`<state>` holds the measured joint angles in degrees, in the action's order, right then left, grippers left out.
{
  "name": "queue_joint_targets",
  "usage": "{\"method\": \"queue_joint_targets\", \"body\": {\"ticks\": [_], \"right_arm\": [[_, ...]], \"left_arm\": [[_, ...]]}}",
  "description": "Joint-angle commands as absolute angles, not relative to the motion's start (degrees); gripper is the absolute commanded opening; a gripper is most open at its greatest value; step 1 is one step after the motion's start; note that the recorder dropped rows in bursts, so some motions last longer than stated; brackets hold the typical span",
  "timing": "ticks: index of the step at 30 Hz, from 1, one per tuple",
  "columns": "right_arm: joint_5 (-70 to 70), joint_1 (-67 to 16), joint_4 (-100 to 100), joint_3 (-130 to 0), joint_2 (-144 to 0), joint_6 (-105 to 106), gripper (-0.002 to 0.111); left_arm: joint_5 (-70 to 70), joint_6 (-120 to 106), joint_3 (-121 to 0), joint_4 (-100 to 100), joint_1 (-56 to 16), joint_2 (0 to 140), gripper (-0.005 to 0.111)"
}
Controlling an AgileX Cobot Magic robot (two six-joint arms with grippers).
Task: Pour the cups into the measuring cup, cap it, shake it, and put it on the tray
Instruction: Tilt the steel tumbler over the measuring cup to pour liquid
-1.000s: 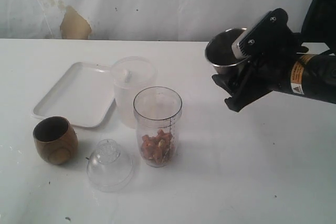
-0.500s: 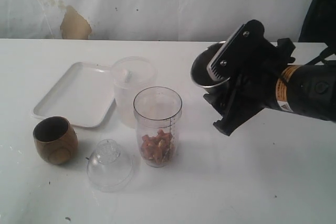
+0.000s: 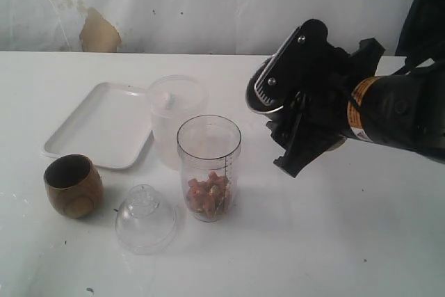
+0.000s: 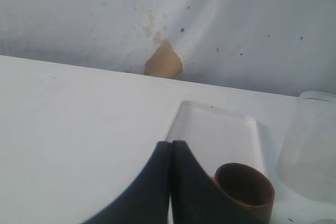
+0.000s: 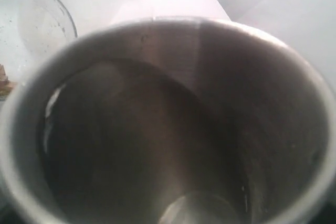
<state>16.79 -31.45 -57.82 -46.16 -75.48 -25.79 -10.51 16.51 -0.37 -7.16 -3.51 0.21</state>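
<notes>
My right gripper (image 3: 288, 106) is shut on the steel tumbler (image 3: 254, 88), held in the air and tipped with its mouth toward the left. It hangs to the right of and above the clear measuring cup (image 3: 208, 168), which stands upright with orange-brown pieces in its bottom. In the right wrist view the tumbler (image 5: 173, 129) fills the frame, dark inside, with the measuring cup's rim (image 5: 31, 24) beside it. The wooden cup (image 3: 73, 186) stands at the front left, close to my shut left gripper (image 4: 171, 145). The dome cap (image 3: 144, 217) lies on the table. The white tray (image 3: 104, 124) is at the back left.
A frosted plastic cup (image 3: 174, 119) stands just behind the measuring cup, at the tray's right edge. In the left wrist view the wooden cup (image 4: 244, 190), the tray (image 4: 215, 129) and the frosted cup (image 4: 310, 145) lie ahead. A white wall runs along the table's far edge.
My right gripper has carried the steel tumbler leftward toward the measuring cup and tipped it further over. Everything on the table has stayed in place.
</notes>
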Motion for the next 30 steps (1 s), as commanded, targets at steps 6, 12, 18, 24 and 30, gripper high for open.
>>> {"method": "queue_joint_targets", "body": {"ticks": [6, 12, 18, 24, 30], "right_arm": [[22.01, -35.09, -61.77, -49.62, -77.44, -25.74, 0.0], [25.71, -37.23, -63.64, -51.42, -80.86, -25.74, 0.0], [28.95, -39.28, -64.65, -53.29, -83.98, -25.89, 0.0], [29.62, -39.62, -65.63, -54.13, -84.88, -25.89, 0.0], [31.17, -39.62, -66.7, -54.13, -84.88, -25.89, 0.0]], "left_arm": [[-10.53, 16.47, 0.0, -7.5, -3.51, 0.0, 0.0], [-10.53, 16.47, 0.0, -7.5, -3.51, 0.0, 0.0], [-10.53, 16.47, 0.0, -7.5, -3.51, 0.0, 0.0], [-10.53, 16.47, 0.0, -7.5, -3.51, 0.0, 0.0], [-10.53, 16.47, 0.0, -7.5, -3.51, 0.0, 0.0]]}}
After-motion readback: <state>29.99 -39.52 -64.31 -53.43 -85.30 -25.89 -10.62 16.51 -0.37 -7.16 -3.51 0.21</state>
